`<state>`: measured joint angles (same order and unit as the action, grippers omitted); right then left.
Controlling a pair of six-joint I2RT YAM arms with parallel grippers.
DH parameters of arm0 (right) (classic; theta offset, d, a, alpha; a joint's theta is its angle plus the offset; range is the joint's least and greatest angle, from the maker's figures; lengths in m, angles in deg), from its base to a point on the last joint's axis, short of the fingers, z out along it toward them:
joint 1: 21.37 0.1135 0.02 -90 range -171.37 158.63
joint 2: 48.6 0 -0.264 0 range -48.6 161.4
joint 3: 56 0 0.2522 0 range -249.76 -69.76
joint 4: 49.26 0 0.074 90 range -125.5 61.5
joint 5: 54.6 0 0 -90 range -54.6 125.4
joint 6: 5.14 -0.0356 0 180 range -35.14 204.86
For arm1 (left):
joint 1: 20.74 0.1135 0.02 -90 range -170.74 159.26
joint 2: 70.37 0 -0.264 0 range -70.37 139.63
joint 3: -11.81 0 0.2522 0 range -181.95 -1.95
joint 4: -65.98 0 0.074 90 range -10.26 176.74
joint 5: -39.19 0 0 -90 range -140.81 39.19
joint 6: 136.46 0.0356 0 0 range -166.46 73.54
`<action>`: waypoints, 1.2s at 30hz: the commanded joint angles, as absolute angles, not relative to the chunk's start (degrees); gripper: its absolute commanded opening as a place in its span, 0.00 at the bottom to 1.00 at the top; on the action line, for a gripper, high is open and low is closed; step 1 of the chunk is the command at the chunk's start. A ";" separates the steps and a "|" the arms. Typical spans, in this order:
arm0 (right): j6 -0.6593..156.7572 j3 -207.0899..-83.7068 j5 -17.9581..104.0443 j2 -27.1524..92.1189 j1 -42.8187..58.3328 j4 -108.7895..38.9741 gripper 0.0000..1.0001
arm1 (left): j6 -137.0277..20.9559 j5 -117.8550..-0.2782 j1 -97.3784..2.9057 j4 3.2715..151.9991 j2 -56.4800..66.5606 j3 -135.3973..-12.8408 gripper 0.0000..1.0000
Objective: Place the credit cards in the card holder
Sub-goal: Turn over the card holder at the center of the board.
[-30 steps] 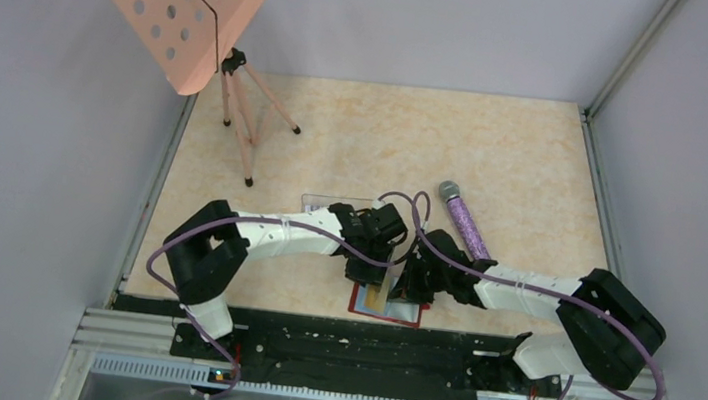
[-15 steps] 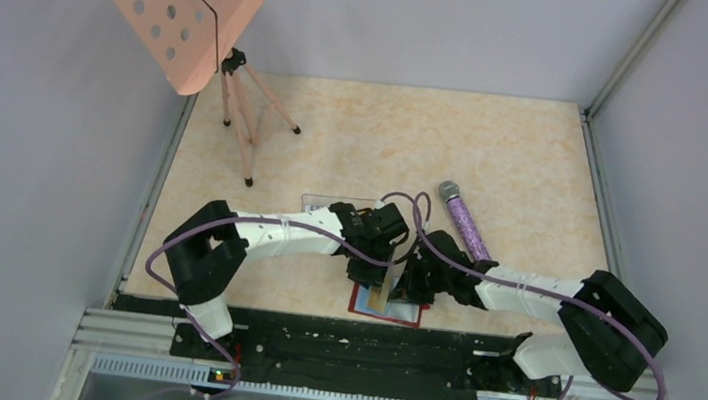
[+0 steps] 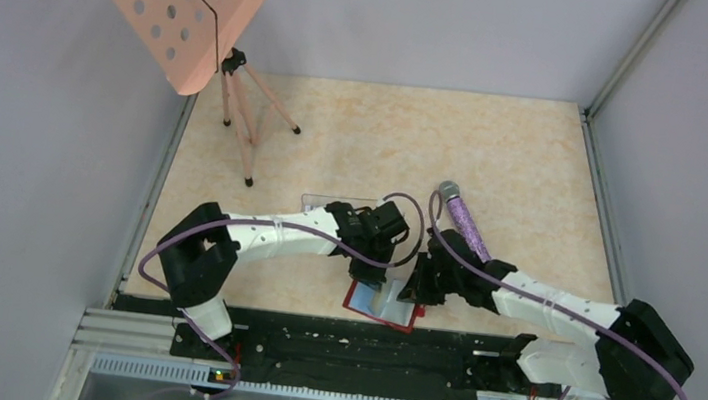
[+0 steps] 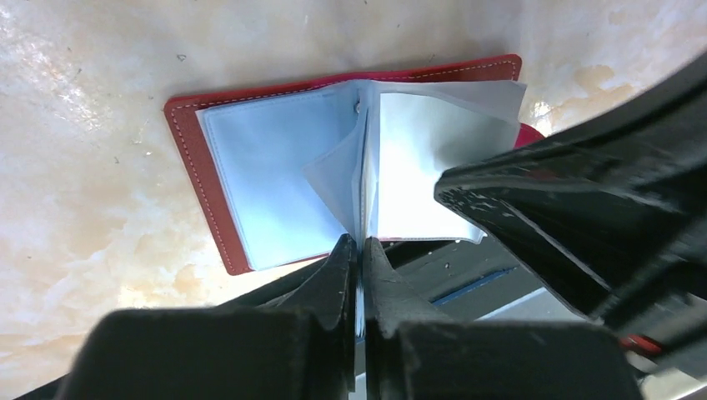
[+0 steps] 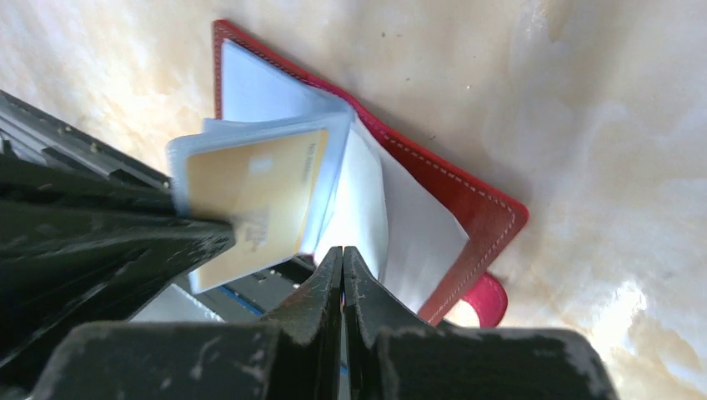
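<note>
Yellow card (image 5: 254, 204), long axis tilted, in sleeve (image 5: 258, 132), left hand (image 4: 360, 246) pinching sleeve, right hand (image 5: 343, 254) closed

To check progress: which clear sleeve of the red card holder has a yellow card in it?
The lifted sleeve, pinched by the left gripper, shows the yellow card; the flat sleeves look empty.

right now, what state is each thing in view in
card holder: open, red cover lying flat, sleeves fanned up
yellow card: in a clear sleeve page that stands up from the holder
left gripper: shut on the sleeve page's edge
right gripper: shut, no clear grip on anything
microphone: lying flat
music stand: upright
</note>
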<state>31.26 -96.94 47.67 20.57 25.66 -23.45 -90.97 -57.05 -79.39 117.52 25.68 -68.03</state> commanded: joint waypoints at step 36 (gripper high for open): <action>44.52 -116.98 46.94 21.89 15.56 -10.96 0.09 | -94.40 -79.61 -56.34 85.70 6.28 -49.35 0.46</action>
